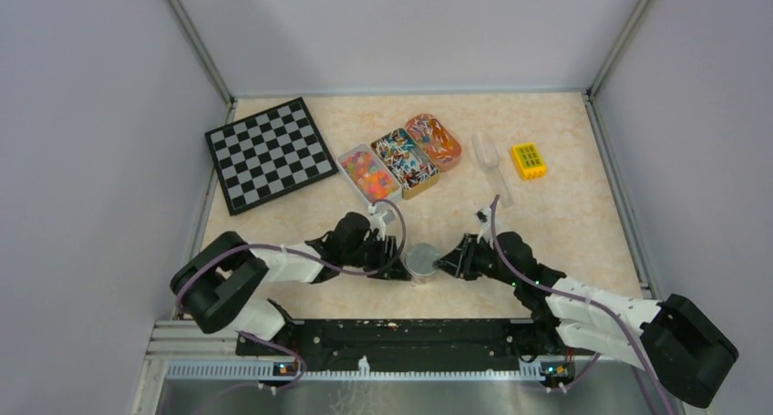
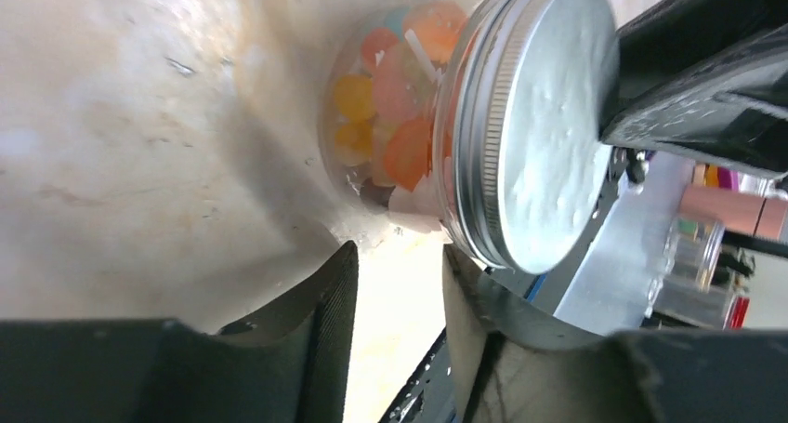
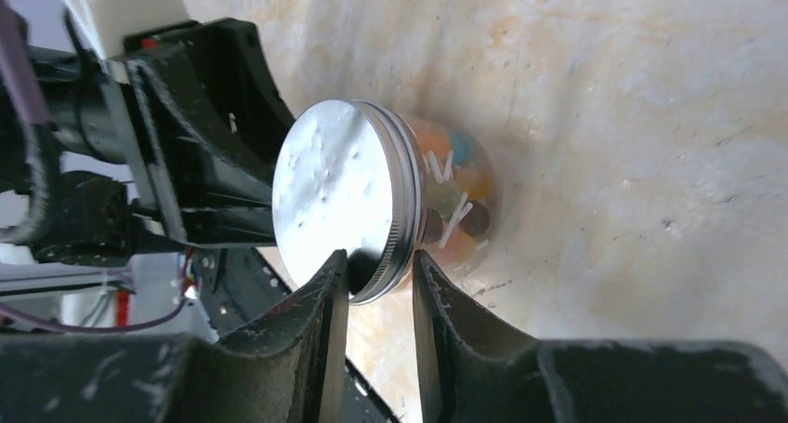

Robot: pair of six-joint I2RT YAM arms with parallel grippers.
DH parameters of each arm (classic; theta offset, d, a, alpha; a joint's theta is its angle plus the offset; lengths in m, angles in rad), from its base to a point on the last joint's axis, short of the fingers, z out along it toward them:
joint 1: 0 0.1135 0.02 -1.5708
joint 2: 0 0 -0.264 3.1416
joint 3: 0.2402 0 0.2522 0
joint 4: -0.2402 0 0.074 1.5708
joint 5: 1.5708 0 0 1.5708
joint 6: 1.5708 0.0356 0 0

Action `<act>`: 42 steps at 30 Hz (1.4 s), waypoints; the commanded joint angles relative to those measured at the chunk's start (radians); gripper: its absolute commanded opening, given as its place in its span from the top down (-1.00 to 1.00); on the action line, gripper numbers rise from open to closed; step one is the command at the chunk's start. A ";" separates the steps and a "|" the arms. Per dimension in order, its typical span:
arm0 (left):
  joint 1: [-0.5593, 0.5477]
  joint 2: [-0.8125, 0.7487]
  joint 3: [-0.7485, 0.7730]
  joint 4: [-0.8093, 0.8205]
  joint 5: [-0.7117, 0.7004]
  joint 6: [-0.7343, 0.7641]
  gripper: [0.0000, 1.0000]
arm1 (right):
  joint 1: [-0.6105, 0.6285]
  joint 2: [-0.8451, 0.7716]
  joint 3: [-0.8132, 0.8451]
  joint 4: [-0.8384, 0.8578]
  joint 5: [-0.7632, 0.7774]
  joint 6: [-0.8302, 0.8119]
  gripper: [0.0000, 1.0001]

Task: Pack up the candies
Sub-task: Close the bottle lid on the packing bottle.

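Nearest to you, the right jaws stand narrow about the edge of the metal screw lid (image 3: 344,195), one finger on the side of its flat top and one on the side of the glass. Whether they really press it, you cannot tell. The left jaws are narrow too and hold nothing. The glass jar (image 2: 367,102) stands just past their tips, on the bench (image 3: 650,116) between both pairs of jaws. The candies (image 2: 404,153) are inside it, and more lie in open tins (image 1: 421,193) far beyond the jaws. The danger, I think, is that nothing steadies the glass. A pull or twist on this off-centre pinch may tip the jar, or turn it together with the lid.
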 commanded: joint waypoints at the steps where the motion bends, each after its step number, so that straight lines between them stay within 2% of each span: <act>1: 0.033 -0.128 0.049 -0.099 -0.104 0.064 0.02 | 0.010 -0.022 0.077 -0.247 0.083 -0.142 0.49; 2: 0.040 -0.152 0.053 -0.124 -0.108 0.060 -0.09 | 0.008 -0.020 0.099 -0.268 0.082 -0.161 0.44; 4: 0.053 -0.196 0.055 -0.150 -0.109 0.055 -0.18 | 0.006 -0.018 0.142 -0.296 0.076 -0.186 0.31; 9: 0.065 -0.268 0.073 -0.168 -0.094 0.046 -0.25 | 0.006 -0.036 0.230 -0.371 0.072 -0.207 0.11; 11: 0.065 -0.265 0.093 -0.162 -0.066 0.057 -0.29 | 0.005 -0.041 0.265 -0.407 0.057 -0.215 0.09; 13: 0.065 -0.243 0.122 -0.171 -0.044 0.072 -0.29 | 0.006 -0.046 0.306 -0.450 0.036 -0.227 0.13; 19: 0.065 -0.180 0.144 -0.146 -0.017 0.087 -0.19 | 0.006 -0.051 0.341 -0.451 -0.043 -0.207 0.52; 23: 0.065 -0.143 0.141 -0.134 -0.009 0.091 -0.02 | 0.005 -0.033 0.305 -0.342 -0.112 -0.167 0.76; 25: 0.064 -0.122 0.138 -0.130 -0.008 0.096 0.09 | 0.007 -0.008 0.276 -0.273 -0.146 -0.139 0.82; 27: 0.065 -0.104 0.133 -0.121 -0.008 0.099 0.16 | 0.006 0.030 0.246 -0.223 -0.161 -0.122 0.85; 32: 0.064 -0.085 0.124 -0.114 -0.022 0.100 0.23 | 0.006 0.067 0.200 -0.216 -0.127 -0.119 0.86; 37: 0.065 -0.133 0.163 -0.166 -0.051 0.117 0.22 | 0.006 0.020 0.276 -0.339 -0.086 -0.175 0.85; 40: 0.065 -0.182 0.232 -0.247 -0.094 0.148 0.03 | 0.006 -0.024 0.371 -0.462 -0.041 -0.229 0.75; 42: 0.067 -0.224 0.298 -0.316 -0.140 0.179 -0.12 | 0.006 -0.055 0.440 -0.549 -0.001 -0.278 0.55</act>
